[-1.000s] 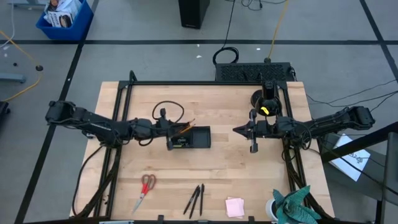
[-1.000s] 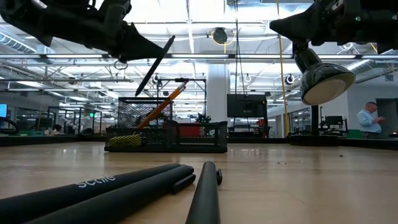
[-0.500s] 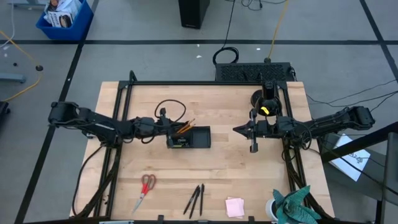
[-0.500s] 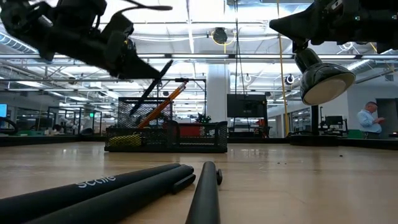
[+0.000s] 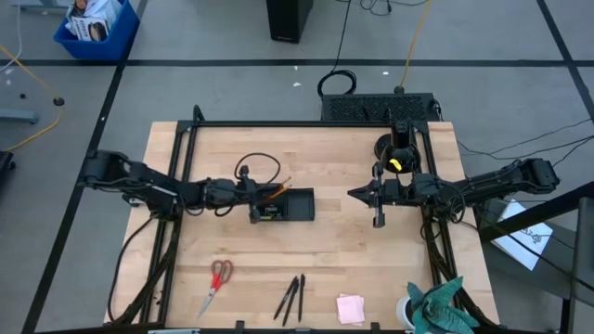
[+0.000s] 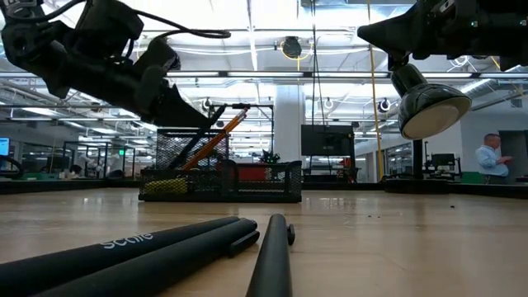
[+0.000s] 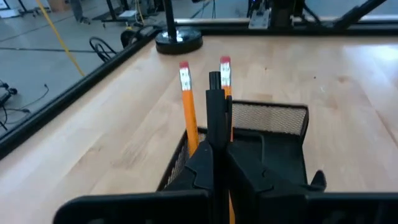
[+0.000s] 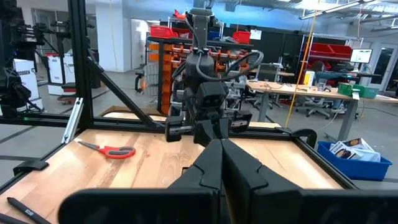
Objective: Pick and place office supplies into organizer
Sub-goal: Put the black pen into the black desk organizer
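The pale wooden table point(image 5: 353, 260) is being framed by black rails. Near its middle the organizer point(image 5: 283, 205), a small rectangular tray of black wire mesh, is being occupied by 2 orange pencils point(image 7: 186, 106) with pink erasers, leaned upright in its left end compartment. The left pincer point(image 5: 252, 197) is being held at that same end, clenched on a black pen point(image 7: 215, 106) whose tip is being kept inside the compartment beside the pencils. The right pincer point(image 5: 354, 194) is being held clenched and empty above bare wood, well apart from the tray. Along the near edge, red-handled scissors point(image 5: 215, 283), 3 slim black pens point(image 5: 291, 297) and a square pink sticky-note pad point(image 5: 350, 308) are being left flat, well apart from the organizer. A teal-leaved plant in a white pot is being kept at the right corner.
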You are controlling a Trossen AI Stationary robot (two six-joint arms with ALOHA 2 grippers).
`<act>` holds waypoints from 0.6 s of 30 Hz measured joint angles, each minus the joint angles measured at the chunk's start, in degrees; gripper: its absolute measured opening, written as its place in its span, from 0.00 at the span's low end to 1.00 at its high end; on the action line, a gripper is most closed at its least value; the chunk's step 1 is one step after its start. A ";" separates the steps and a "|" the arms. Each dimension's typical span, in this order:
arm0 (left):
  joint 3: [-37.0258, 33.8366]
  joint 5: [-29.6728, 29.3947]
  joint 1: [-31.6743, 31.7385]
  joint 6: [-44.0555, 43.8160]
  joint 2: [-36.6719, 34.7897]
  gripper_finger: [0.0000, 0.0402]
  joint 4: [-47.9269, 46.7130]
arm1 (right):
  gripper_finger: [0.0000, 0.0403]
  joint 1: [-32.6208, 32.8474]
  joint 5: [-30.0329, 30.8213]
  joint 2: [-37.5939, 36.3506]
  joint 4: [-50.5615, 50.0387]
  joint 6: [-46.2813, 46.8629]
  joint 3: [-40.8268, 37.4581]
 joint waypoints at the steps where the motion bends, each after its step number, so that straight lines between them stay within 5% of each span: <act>1: 0.00 0.01 0.00 -0.02 0.33 0.05 -0.10 | 0.00 0.00 -0.01 0.00 0.00 0.00 -0.02; 9: 0.07 0.03 0.88 -1.55 0.89 0.02 -0.01 | 0.00 0.00 -0.04 0.00 0.00 0.00 -0.02; 18: 0.07 0.08 0.90 -3.57 0.90 0.18 -0.11 | 0.00 0.00 -0.05 0.00 0.00 0.00 -0.02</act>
